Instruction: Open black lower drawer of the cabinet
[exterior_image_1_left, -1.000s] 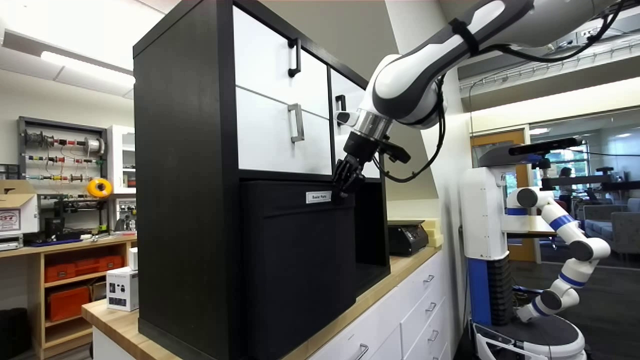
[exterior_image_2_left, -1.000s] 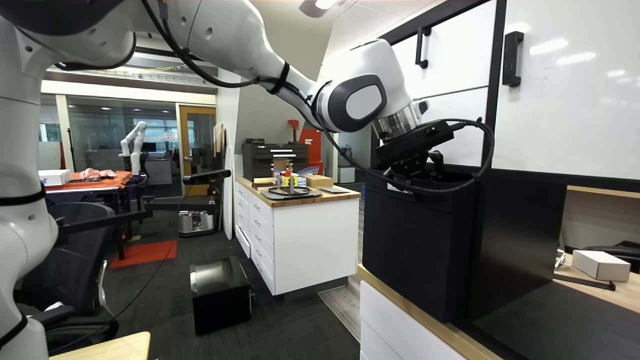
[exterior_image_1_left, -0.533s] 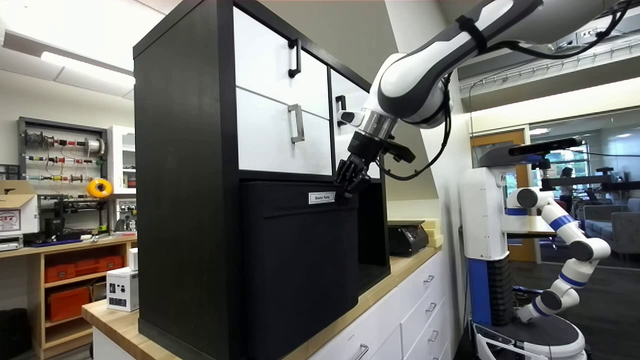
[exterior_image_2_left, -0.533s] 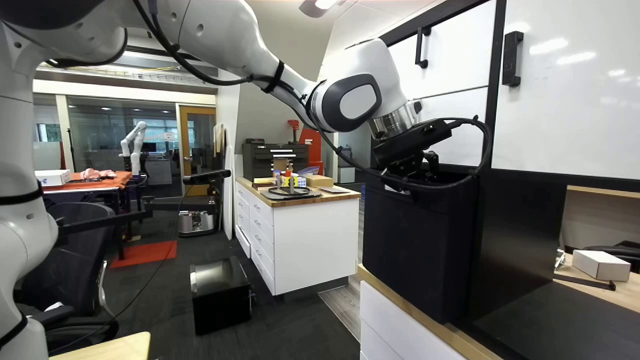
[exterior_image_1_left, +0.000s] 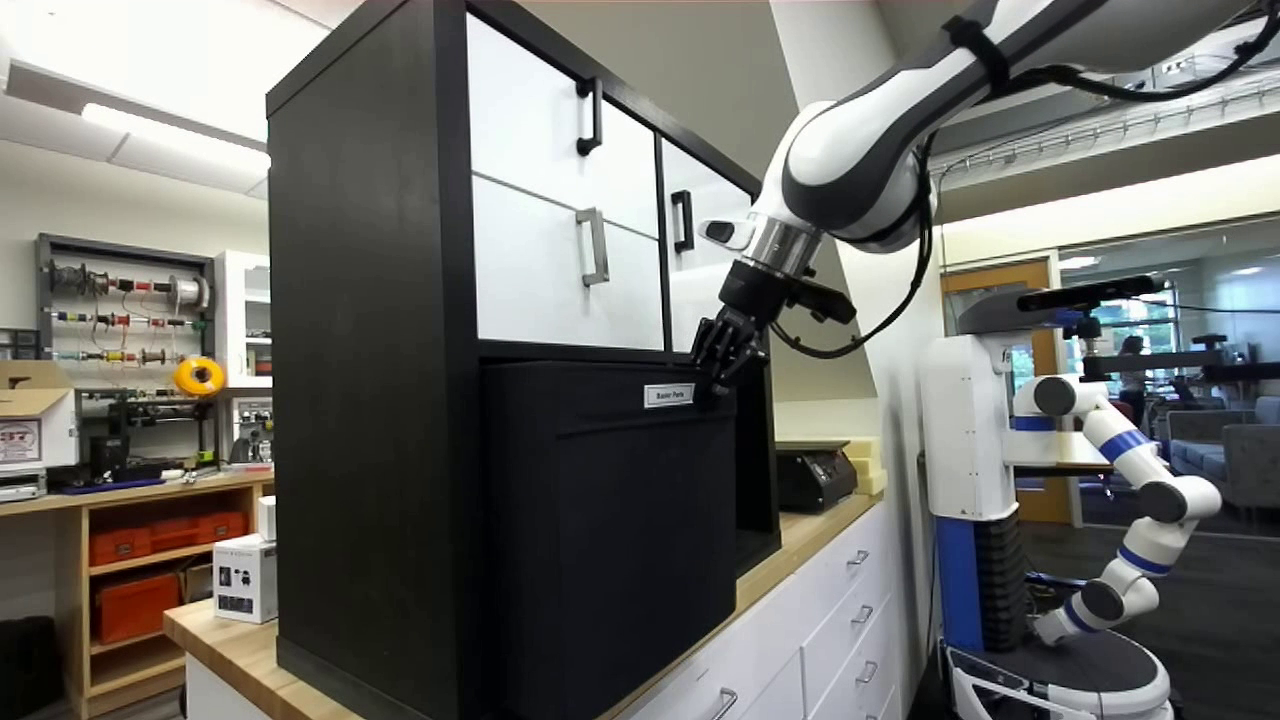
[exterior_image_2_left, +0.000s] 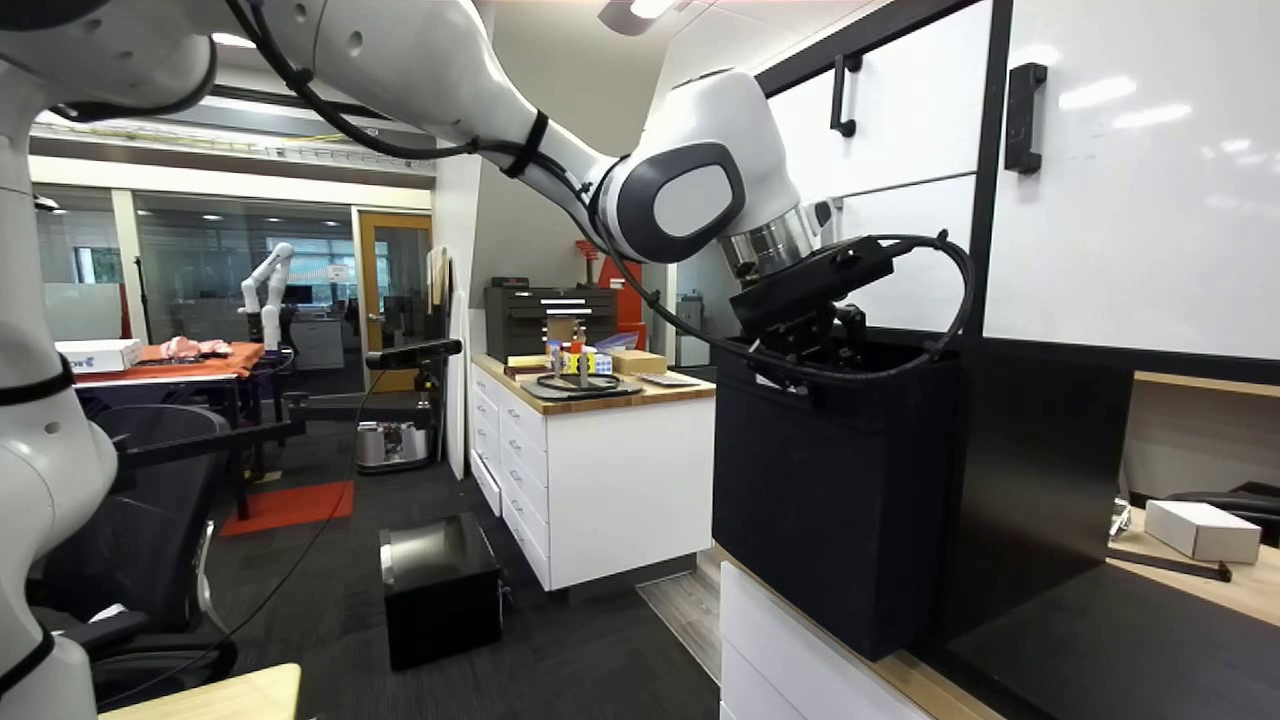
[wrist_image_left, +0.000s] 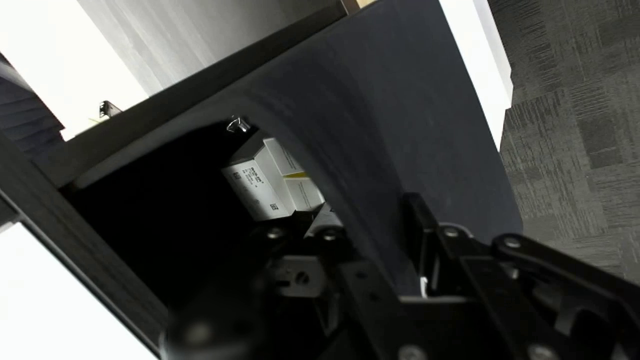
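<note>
The black lower drawer (exterior_image_1_left: 640, 540) is partly pulled out from under the white upper fronts of the black cabinet (exterior_image_1_left: 360, 350). It also shows in an exterior view (exterior_image_2_left: 825, 500) standing out over the counter edge. A small pale label (exterior_image_1_left: 668, 395) is near its top edge. My gripper (exterior_image_1_left: 725, 375) is at the top rim beside the label. In the wrist view my gripper (wrist_image_left: 367, 240) has one finger inside and one outside the drawer's front wall (wrist_image_left: 400, 125), closed on it. White boxes (wrist_image_left: 265, 185) lie inside the open drawer. The finger contact is partly dark.
White upper fronts (exterior_image_1_left: 570, 270) with protruding handles are above and close to the gripper. The wooden counter (exterior_image_1_left: 780, 560) and white counter drawers (exterior_image_1_left: 840, 620) are below. A black device (exterior_image_1_left: 815, 475) stands on the counter. The arm's cable loops (exterior_image_2_left: 965, 290) near the cabinet.
My gripper has moved away from the cabinet, with the drawer's front wall held, and the black lower drawer has slid farther out. The inner gap has widened.
</note>
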